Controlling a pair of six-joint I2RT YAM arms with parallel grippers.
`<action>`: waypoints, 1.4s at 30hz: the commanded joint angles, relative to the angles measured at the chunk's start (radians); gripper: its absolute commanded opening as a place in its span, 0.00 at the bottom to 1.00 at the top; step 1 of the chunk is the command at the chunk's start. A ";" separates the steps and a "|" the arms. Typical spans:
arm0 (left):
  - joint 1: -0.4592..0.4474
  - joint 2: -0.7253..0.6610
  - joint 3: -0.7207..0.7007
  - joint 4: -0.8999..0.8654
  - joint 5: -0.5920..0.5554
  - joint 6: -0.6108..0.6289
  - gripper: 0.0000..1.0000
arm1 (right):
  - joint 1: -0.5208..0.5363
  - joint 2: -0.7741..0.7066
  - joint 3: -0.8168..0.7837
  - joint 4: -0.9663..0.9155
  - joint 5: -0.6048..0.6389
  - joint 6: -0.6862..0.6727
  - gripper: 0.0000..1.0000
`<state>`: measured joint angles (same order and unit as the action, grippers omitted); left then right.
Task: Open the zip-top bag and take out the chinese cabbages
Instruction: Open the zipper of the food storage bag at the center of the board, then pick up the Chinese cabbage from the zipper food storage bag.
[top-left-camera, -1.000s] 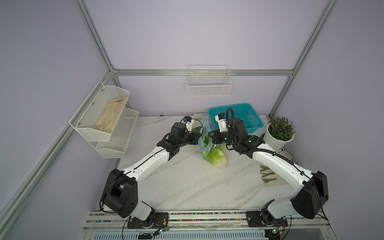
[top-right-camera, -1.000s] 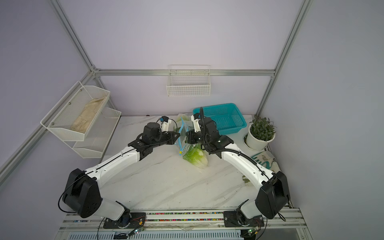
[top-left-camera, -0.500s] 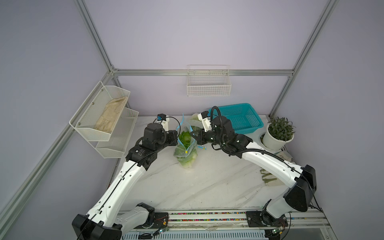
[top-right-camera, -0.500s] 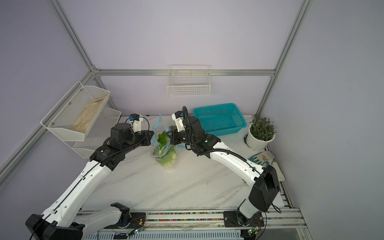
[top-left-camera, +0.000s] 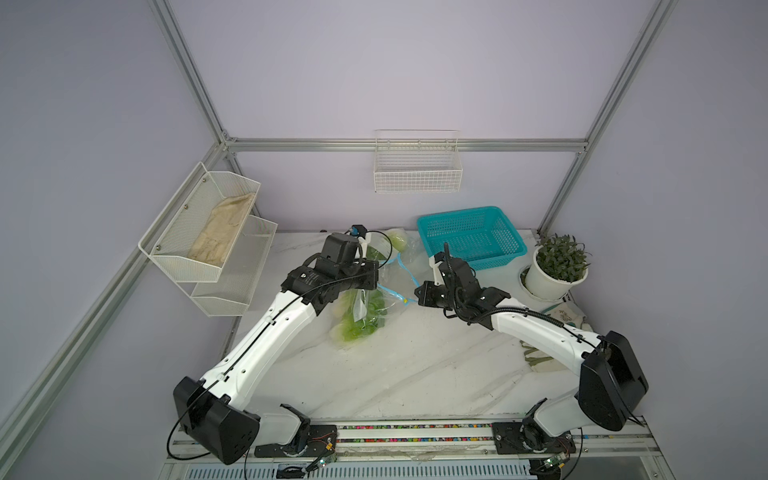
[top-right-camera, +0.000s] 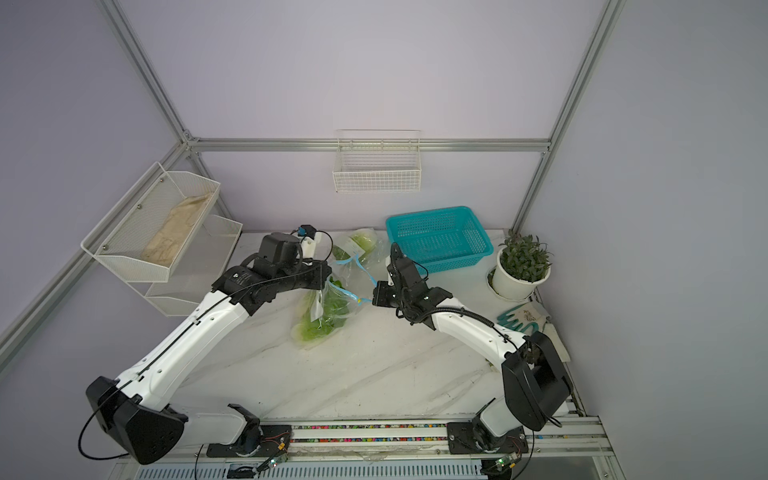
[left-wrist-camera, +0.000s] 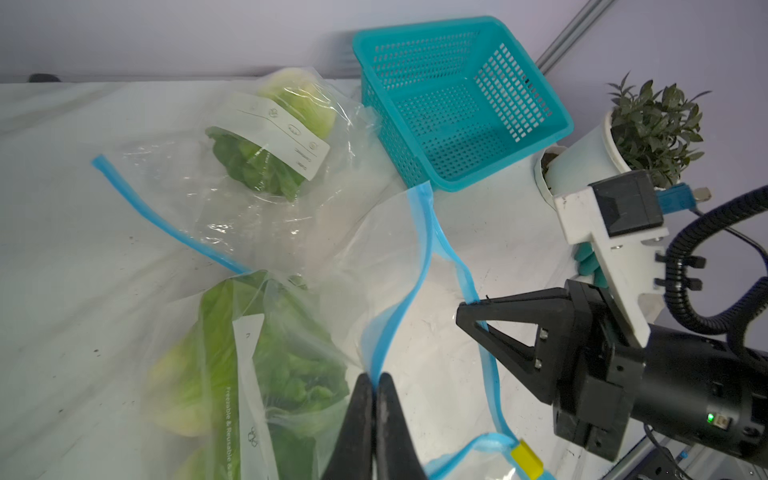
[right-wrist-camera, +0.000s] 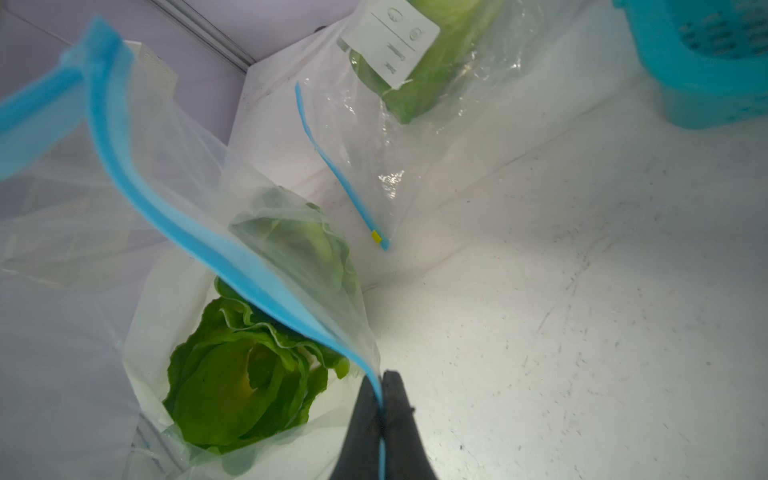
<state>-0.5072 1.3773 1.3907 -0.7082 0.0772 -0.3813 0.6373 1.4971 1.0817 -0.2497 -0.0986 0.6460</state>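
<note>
Marble top: left pincer, right pincer pinch zip-top bag rim; cabbages veiled by plastic.

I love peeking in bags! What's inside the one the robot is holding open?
Leafy green chinese cabbages sit inside the zip-top bag. The bag's bottom and the exact count are hidden under the top leaves.

The left gripper and right gripper pinch opposite ends of the blue rim of the bag, with green cabbages inside. A second bag lies beside the basket.
</note>
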 joint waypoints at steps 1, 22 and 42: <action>-0.024 0.023 0.078 0.064 0.055 0.009 0.00 | -0.002 -0.062 0.001 -0.035 0.029 -0.027 0.01; -0.054 0.044 0.076 0.108 0.095 -0.001 0.00 | -0.003 0.103 0.090 0.160 -0.352 0.055 0.26; -0.055 0.009 0.047 0.133 0.195 0.010 0.00 | 0.001 0.327 0.105 0.396 -0.521 0.061 0.36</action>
<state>-0.5594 1.4338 1.4311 -0.6617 0.2234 -0.3820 0.6350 1.8252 1.1744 0.0792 -0.6003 0.6922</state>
